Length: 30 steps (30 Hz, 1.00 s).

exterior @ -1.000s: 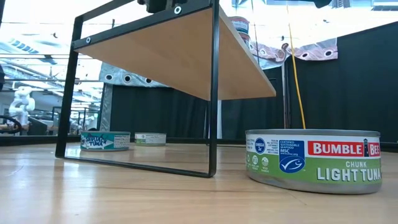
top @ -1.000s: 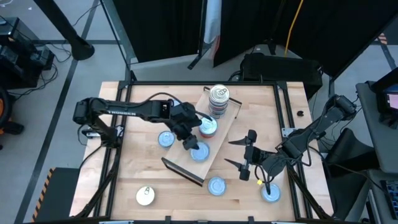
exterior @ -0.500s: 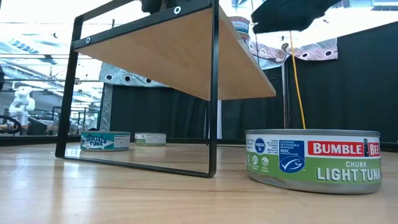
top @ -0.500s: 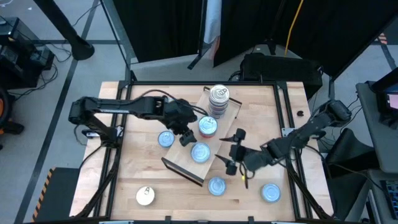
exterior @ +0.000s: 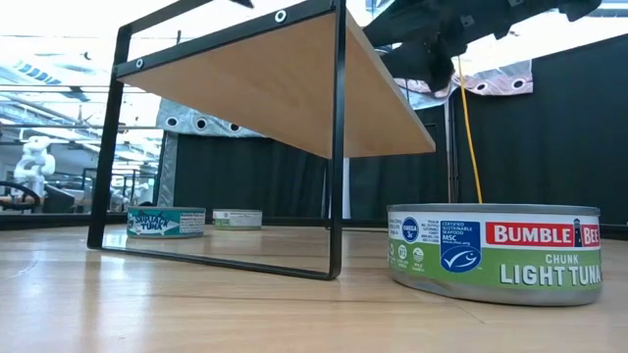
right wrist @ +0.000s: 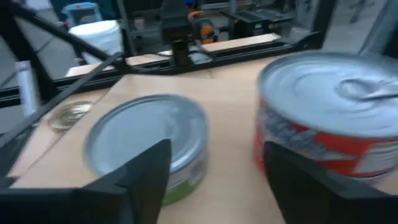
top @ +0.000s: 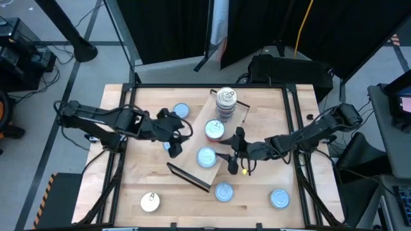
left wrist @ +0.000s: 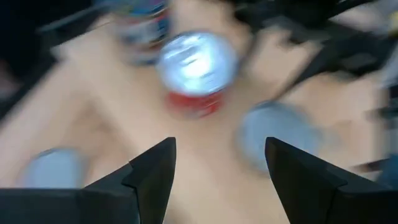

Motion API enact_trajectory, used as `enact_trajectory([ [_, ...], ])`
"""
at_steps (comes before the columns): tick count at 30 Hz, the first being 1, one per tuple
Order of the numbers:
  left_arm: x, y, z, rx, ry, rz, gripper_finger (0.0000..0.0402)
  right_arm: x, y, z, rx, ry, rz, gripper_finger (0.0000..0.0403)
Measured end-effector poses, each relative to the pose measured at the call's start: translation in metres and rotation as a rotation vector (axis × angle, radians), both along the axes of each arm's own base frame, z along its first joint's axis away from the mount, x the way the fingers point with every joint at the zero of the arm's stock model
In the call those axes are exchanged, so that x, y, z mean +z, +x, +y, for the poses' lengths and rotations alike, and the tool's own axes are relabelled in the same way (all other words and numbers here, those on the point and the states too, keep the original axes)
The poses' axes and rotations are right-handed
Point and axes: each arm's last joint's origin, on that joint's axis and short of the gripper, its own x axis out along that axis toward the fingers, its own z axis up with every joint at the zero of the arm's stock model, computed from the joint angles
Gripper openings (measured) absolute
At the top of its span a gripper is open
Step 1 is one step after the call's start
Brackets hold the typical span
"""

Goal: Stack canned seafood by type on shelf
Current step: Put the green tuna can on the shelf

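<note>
The shelf (top: pixel 192 168) lies slantwise on the table. On it stand a stack of silver-topped tins (top: pixel 226 102), a red-labelled tin (top: pixel 214 130) and a blue-topped tin (top: pixel 206 156). My left gripper (top: pixel 173 142) is open, left of the shelf, above the table; its wrist view shows the red tin (left wrist: pixel 196 68) and the blue-topped tin (left wrist: pixel 273 134) ahead of the open gripper (left wrist: pixel 217 168). My right gripper (top: pixel 232 153) is open at the shelf's right edge; its wrist view looks at the blue-topped tin (right wrist: pixel 146 140) and the red tin (right wrist: pixel 329 118).
Loose tins rest on the tabletop: blue-topped ones (top: pixel 182 110), (top: pixel 223 191), (top: pixel 280 198) and a cream one (top: pixel 149 202). The low view shows a green-labelled tuna tin (exterior: pixel 496 255) close by, the shelf's underside (exterior: pixel 255 88), and the right arm (exterior: pixel 432 39) above.
My left gripper has drawn back from the blue-topped tin on the shelf toward the table's left edge, uncovering a blue-topped tin on the far tabletop. My right gripper has travelled from the near right part of the table toward the shelf. The tins have stayed in place.
</note>
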Motion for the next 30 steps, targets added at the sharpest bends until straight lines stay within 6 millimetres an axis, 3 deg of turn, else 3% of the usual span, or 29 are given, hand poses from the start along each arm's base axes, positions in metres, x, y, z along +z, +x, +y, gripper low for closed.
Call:
enact_trajectory([
  [4,-0.018,0.001,0.006,0.017,0.103,0.082,0.0241,-0.009,0.006,0.003,0.009,0.027,0.008,0.0177],
  [10,-0.036,0.008,0.018,-0.038,0.167,0.099,0.0195,-0.016,0.016,0.006,0.020,0.048,-0.041,0.0080],
  [16,-0.050,0.016,0.030,-0.103,0.173,0.131,0.0139,-0.016,0.017,0.004,-0.001,0.034,-0.047,0.0016],
  [26,-0.050,0.023,0.026,-0.221,0.126,0.081,0.0073,-0.016,0.017,0.003,-0.011,0.038,-0.049,0.0003],
  [30,-0.064,0.029,0.026,-0.235,0.130,0.097,0.0057,-0.014,0.017,0.002,-0.002,0.007,-0.067,0.0001],
])
